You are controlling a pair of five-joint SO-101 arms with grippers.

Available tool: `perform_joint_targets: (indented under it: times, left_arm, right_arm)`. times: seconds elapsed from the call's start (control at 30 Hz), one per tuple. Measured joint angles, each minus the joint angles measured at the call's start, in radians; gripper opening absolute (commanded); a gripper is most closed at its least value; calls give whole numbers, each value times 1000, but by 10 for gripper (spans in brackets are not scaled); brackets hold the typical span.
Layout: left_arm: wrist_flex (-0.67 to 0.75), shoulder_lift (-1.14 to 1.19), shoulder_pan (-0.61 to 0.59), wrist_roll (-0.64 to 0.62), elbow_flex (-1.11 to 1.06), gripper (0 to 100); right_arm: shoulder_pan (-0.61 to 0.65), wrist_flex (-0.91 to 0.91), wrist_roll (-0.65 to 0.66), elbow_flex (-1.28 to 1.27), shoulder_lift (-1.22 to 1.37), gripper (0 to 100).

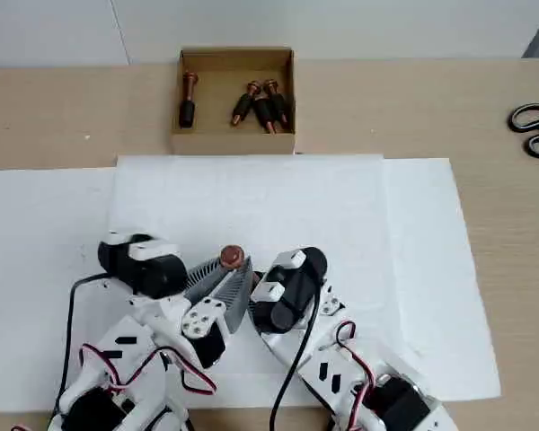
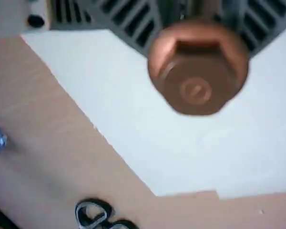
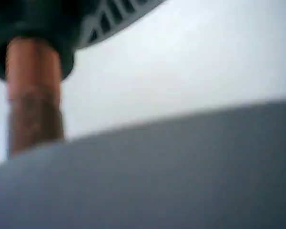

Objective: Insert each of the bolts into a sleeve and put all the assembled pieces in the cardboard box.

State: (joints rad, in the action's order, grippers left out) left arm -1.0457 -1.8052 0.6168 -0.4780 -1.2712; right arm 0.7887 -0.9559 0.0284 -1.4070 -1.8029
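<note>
Bolt [image 1: 232,258] clamped in left gripper [image 1: 228,271]; right gripper [image 1: 257,285] state cannot be told. Insertion judged underway; full seating in sleeve needed next, then box [image 1: 234,143].

This looks like a small robotics lab or hobby workbench. A plain light wooden table [image 1: 54,108] stands against a bare white wall [image 1: 359,27] and is laid with white paper sheets [image 1: 359,233]. Black-handled scissors [image 1: 534,130] lie near its edge, and the small arms [image 1: 153,337] show loose red wires [image 1: 103,359] and printed white shells.
</note>
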Motion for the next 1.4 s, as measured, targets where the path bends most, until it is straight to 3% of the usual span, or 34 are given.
perform_joint_targets:
  times: [0.23, 0.7, 0.97, 1.4]
  left_arm:
    - [-8, -6, 11, 32, -75, 5]
    - [12, -2, -23, 32, -103, 6]
    - [8, -2, -48, 32, -103, 181]
    - [5, -2, -57, 32, -110, 192]
  right_arm:
    - [-5, 0, 61, -2, 2, 4]
    - [37, 2, 60, 6, 3, 4]
    - [63, 2, 61, 9, 2, 4]
    - [69, 2, 64, 17, 2, 4]
